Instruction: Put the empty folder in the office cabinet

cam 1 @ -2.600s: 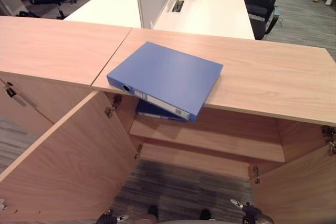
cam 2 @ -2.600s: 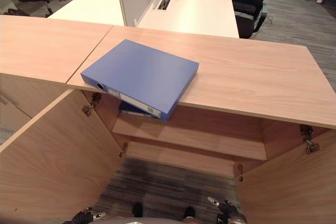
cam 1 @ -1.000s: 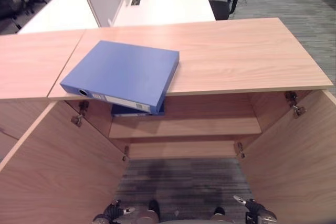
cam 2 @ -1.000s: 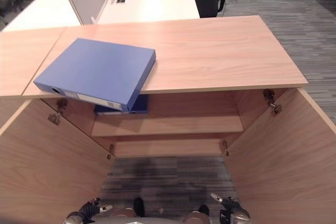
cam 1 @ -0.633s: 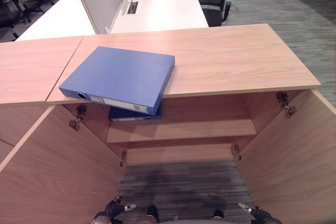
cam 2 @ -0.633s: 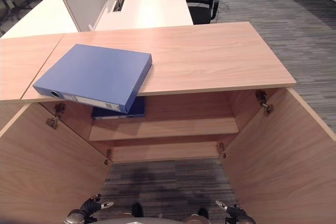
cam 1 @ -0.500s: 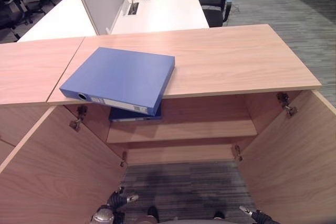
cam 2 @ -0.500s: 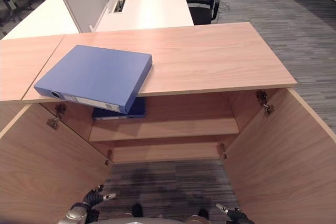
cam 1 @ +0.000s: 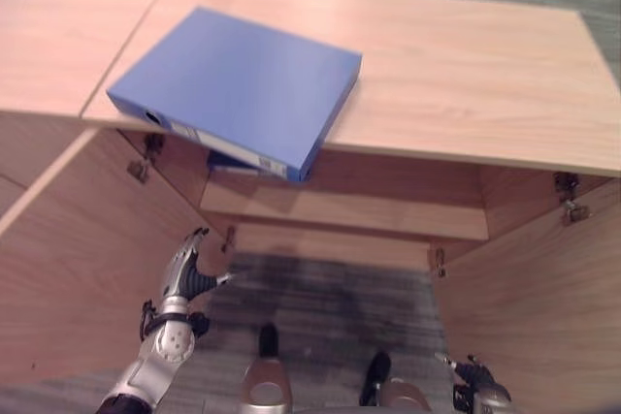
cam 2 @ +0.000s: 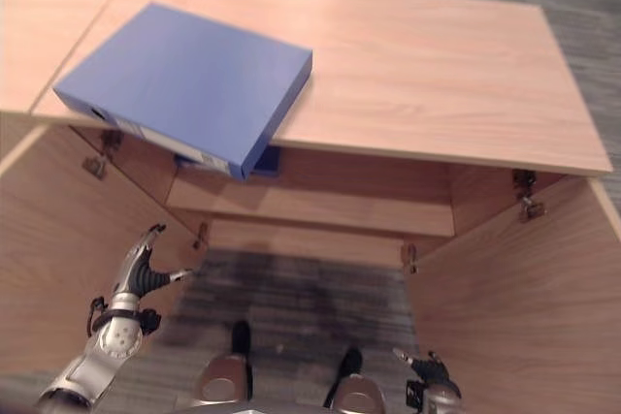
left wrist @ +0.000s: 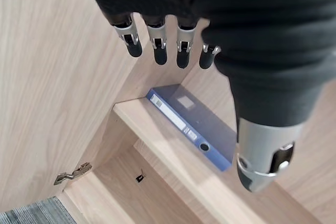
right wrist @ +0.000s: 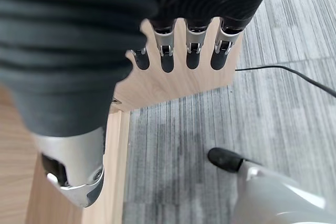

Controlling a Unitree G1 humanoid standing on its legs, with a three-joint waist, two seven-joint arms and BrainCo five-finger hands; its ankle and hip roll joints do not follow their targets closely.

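A: What'd changed, biggest first?

B: Whole view had dropped & tipped down vs half a sec before, so that was the camera, not the furniture. The light-wood office cabinet (cam 1: 466,94) took up most of the frame, both doors swung wide, inner shelf (cam 1: 388,215) showing mid-frame. The flat blue lever-arch folder (cam 1: 238,84) lay on the cabinet top, upper left of frame, its near corner overhanging the front edge, same spot as before. A second blue folder (left wrist: 191,124) lay flat on the shelf under it, left end.

A: And the real change?

B: Left hand (cam 1: 184,273) had come up from the bottom edge to lower left of frame, in front of the open left door (cam 1: 68,269), well below the folder on top.

A: Meaning for the task?

B: Prob. the start of the reach. Folder not yet picked up, nothing stowed.

A: Hands — how open?

B: Left: fingers (left wrist: 160,51) straight, thumb apart, holding & touching nothing. Right hand (cam 2: 427,375) low at bottom right of frame, fingers (right wrist: 191,51) straight too, empty, above grey carpet (right wrist: 210,103).
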